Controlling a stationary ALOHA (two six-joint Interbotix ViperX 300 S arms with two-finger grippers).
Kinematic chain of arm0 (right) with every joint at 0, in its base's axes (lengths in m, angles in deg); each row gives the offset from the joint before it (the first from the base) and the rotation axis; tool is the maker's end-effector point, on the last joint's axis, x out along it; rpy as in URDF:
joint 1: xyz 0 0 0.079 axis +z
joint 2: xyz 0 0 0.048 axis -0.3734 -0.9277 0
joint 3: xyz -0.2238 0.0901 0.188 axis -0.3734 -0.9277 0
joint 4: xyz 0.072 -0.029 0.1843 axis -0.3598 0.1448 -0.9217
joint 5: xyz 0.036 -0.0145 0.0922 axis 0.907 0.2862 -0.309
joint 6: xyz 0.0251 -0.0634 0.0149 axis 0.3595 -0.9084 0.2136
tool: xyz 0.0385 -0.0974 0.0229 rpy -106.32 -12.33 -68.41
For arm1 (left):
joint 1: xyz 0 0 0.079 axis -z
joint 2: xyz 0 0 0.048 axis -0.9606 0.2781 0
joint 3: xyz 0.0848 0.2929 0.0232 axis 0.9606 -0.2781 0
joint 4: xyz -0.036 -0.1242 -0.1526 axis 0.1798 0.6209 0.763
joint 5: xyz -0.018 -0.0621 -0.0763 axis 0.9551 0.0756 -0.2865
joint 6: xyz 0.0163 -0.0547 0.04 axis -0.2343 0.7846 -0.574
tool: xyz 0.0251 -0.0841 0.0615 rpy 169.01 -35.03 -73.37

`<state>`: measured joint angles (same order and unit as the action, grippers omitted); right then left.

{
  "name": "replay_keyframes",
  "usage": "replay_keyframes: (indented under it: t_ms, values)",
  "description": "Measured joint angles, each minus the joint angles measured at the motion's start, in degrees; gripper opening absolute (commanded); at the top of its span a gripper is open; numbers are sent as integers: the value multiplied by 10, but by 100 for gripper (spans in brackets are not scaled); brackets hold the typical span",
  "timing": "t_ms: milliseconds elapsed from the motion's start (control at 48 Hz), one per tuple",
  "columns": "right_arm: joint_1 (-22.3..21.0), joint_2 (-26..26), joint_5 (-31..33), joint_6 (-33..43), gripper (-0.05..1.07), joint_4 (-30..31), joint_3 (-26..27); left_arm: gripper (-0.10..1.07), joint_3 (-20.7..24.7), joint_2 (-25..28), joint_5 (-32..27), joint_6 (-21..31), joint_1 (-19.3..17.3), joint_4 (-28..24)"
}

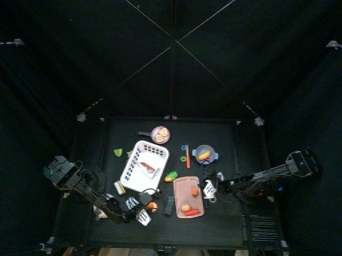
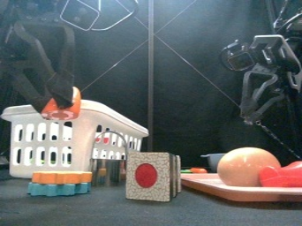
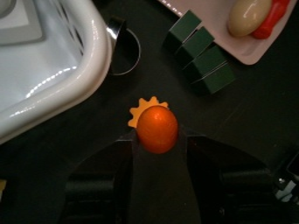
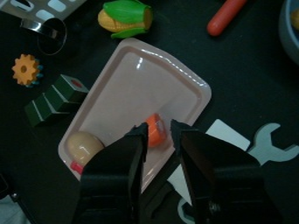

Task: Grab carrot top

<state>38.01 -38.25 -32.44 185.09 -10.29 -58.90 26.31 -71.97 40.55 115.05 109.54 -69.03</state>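
- The left pincer (image 3: 158, 162) hangs by the white basket (image 2: 48, 132) and is closed on 1 orange carrot top (image 3: 158, 128), held up in the air.
- Under it, 1 orange gear (image 3: 142, 109) lies on a teal gear.
- The right pincer (image 4: 163, 149) is partly open and holds nothing. It hovers over 1 pink tray (image 4: 135, 79).
- No writing can be read.
- 1 egg (image 4: 82, 144) sits on the tray.
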Motion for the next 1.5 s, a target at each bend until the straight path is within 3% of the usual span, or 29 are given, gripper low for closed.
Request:
replay_keyframes:
  t_ms: [312, 438, 604, 729, 875, 979, 1062, 1167, 1271, 1396, 1500]
  values:
    - [34, -2, -3, 2, 69, -69, 0, 73, -21, -62, 3, 6, -25, -87]
    - [36, -6, -2, 4, 69, -107, 0, 73, -42, -98, 17, 6, -64, -122]
    - [36, -6, 7, 4, 69, -139, 1, 73, -73, -145, 77, 6, -116, -165]
    - [25, -1, 43, 3, 69, -159, 5, 73, -117, -186, 182, 4, -185, -203]
    - [5, 16, 120, 3, 69, -169, 25, 73, -161, -215, 315, 2, -296, -230]
    - [-8, 19, 181, 4, 69, -180, 50, 73, -177, -223, 399, 0, -370, -266]
    - [-9, 10, 193, 6, 70, -182, 69, 73, -181, -223, 467, 1, -416, -305]
    - [-4, -17, 163, 25, 70, -169, 80, 73, -182, -222, 534, 0, -456, -352]
    - [4, -42, 78, 59, 72, -125, 76, 73, -182, -223, 569, 0, -474, -393]
    - [4, -61, -14, 112, 75, -90, 53, 73, -182, -222, 577, 0, -482, -431]
    - [4, -81, -52, 159, 81, -73, 36, 73, -182, -223, 577, 0, -482, -452]
